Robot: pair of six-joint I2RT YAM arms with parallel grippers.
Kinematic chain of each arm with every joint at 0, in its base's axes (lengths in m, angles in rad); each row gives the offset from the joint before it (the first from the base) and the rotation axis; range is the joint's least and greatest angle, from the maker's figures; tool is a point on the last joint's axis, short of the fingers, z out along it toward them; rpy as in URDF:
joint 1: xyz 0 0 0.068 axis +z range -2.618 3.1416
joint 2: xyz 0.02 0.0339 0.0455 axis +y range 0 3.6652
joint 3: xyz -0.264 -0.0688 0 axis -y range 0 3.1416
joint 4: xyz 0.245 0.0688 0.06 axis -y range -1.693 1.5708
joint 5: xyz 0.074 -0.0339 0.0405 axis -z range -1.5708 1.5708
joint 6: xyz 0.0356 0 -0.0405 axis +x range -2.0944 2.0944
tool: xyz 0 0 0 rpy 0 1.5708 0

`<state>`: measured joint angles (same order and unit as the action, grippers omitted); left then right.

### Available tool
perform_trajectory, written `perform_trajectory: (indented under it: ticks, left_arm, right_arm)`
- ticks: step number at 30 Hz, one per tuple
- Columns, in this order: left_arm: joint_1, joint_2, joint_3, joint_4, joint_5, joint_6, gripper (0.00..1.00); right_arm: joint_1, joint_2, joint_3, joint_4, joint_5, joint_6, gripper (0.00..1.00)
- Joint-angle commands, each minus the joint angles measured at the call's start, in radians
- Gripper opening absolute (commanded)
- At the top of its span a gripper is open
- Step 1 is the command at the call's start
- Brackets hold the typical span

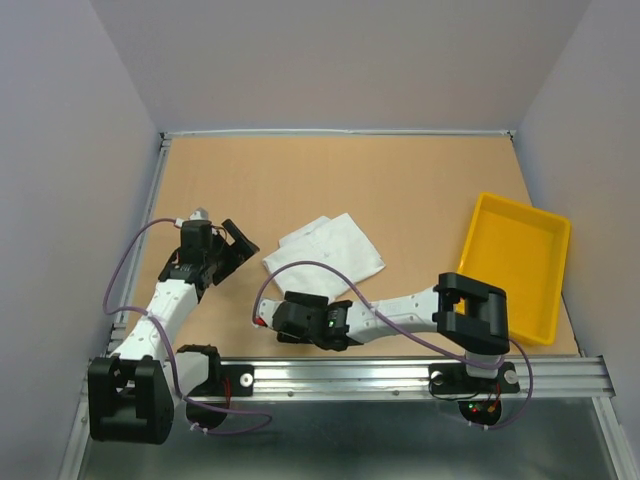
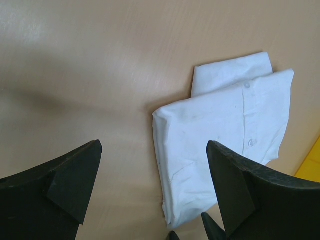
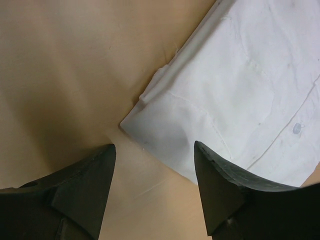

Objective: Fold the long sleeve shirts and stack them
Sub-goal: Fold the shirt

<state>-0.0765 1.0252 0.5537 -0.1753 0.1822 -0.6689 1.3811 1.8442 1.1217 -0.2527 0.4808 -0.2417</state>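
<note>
White folded shirt lay at the middle of the counter; its near corner sat just ahead of the right hand, open, empty and nearer; the left hand gaped wide, empty, farther off

The top camera is looking down over the whole table; both wrist cameras are closely facing the same shirt.

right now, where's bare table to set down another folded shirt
The far table between the back wall and the folded shirt is bare, as is the strip between shirt and yellow tray. The near side is crowded: left gripper beside the shirt, right gripper by its near corner.
</note>
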Motion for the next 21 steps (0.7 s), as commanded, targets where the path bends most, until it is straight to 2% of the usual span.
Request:
perform_trajectory:
  ticks: [1, 5, 7, 10, 11, 13, 21]
  left_arm:
    - [0.004, -0.036, -0.014, -0.01, 0.025, 0.015, 0.99]
    - [0.004, -0.036, -0.024, -0.007, 0.02, 0.011, 0.99]
    - [0.004, -0.031, -0.032, -0.001, 0.025, 0.0, 0.99]
    - [0.004, -0.028, -0.049, 0.007, 0.039, -0.015, 0.99]
    - [0.004, -0.03, -0.055, 0.013, 0.051, -0.018, 0.99]
    - [0.004, -0.033, -0.061, 0.016, 0.054, -0.024, 0.99]
    - [0.004, -0.027, -0.1, 0.071, 0.103, -0.057, 0.98]
  right_arm:
    - [0.004, 0.062, 0.02, 0.047, 0.045, -0.054, 0.67]
    - [0.004, 0.089, 0.041, 0.066, 0.009, -0.067, 0.53]
    - [0.004, 0.093, 0.052, 0.073, -0.01, -0.074, 0.49]
    - [0.004, 0.099, 0.056, 0.085, -0.008, -0.093, 0.31]
    - [0.004, 0.093, 0.056, 0.089, -0.011, -0.091, 0.16]
    - [0.001, 0.082, 0.061, 0.098, -0.016, -0.081, 0.03]
    - [-0.08, -0.031, 0.038, 0.142, -0.117, 0.022, 0.01]
